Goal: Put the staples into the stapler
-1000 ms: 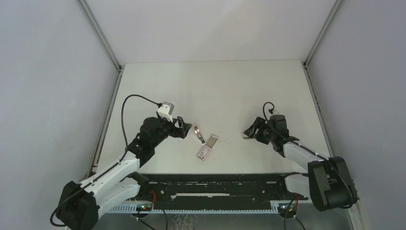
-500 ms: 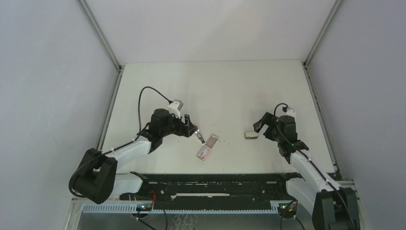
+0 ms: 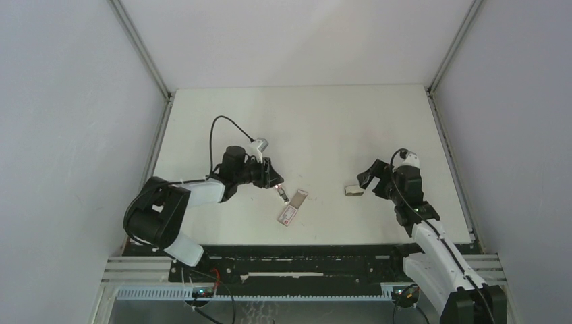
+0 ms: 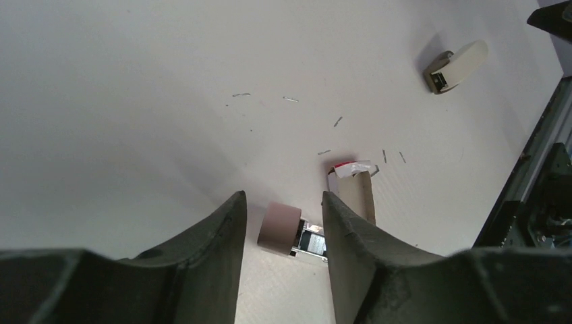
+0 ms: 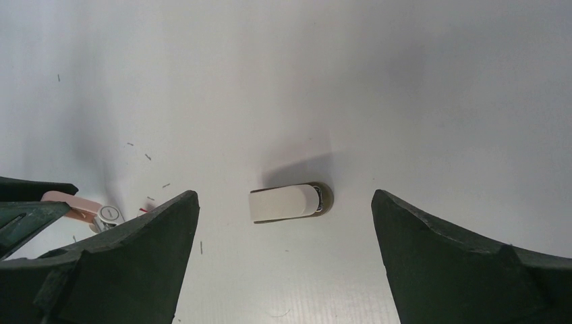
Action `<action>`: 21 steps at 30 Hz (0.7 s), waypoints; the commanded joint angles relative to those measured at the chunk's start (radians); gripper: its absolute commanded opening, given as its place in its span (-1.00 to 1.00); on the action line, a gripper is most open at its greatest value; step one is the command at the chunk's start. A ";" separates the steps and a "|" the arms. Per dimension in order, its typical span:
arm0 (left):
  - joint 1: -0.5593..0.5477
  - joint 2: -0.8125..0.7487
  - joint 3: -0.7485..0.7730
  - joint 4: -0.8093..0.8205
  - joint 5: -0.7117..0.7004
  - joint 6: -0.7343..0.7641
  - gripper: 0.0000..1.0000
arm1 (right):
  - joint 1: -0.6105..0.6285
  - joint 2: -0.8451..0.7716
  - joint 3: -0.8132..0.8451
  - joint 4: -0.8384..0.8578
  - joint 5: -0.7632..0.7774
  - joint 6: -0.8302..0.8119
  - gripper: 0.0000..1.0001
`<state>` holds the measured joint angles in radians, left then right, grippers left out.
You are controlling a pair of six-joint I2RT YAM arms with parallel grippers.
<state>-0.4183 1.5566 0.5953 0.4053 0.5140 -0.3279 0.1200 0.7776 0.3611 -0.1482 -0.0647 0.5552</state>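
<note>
The stapler [image 3: 283, 194] is tiny, with dark grey metal arms and a pink end, and lies on the table against the staples [image 3: 291, 212], a flat white and red box. My left gripper [image 3: 275, 182] is low at its pink end. In the left wrist view the stapler [image 4: 280, 229] sits between the fingers of that gripper [image 4: 283, 197], with a gap on the left only. The staples box [image 4: 357, 189] lies just beyond. My right gripper [image 3: 367, 181] is wide open and holds nothing.
A second small stapler, cream-coloured [image 3: 353, 190], lies on the table just ahead of the right gripper [image 5: 284, 196], between but beyond its fingertips [image 5: 287, 202]. Loose staples [image 4: 290, 99] are scattered on the white table around the box.
My left arm has stretched right and lowered its gripper around the stapler's pink end, with the jaws narrowing. My right gripper has opened and drawn back from the cream stapler.
</note>
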 commanded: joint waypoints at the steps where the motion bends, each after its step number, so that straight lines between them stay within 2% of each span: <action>1: 0.004 -0.010 0.026 0.065 0.050 0.035 -0.23 | -0.003 0.004 0.002 0.018 -0.034 -0.028 0.94; 6: 0.004 -0.038 -0.002 0.064 0.023 0.062 -0.55 | -0.003 0.017 0.002 0.033 -0.052 -0.026 0.91; 9: 0.004 -0.090 -0.033 0.065 -0.048 0.086 -0.66 | -0.003 0.019 0.001 0.036 -0.057 -0.025 0.91; 16: -0.057 -0.290 -0.145 0.074 -0.334 0.177 -0.77 | -0.003 0.013 -0.001 0.041 -0.063 -0.024 0.90; 21: -0.133 -0.358 -0.203 0.086 -0.517 0.208 -0.78 | -0.003 0.014 -0.007 0.047 -0.071 -0.020 0.90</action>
<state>-0.5056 1.2514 0.4385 0.4397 0.1894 -0.1810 0.1196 0.8001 0.3580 -0.1486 -0.1230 0.5522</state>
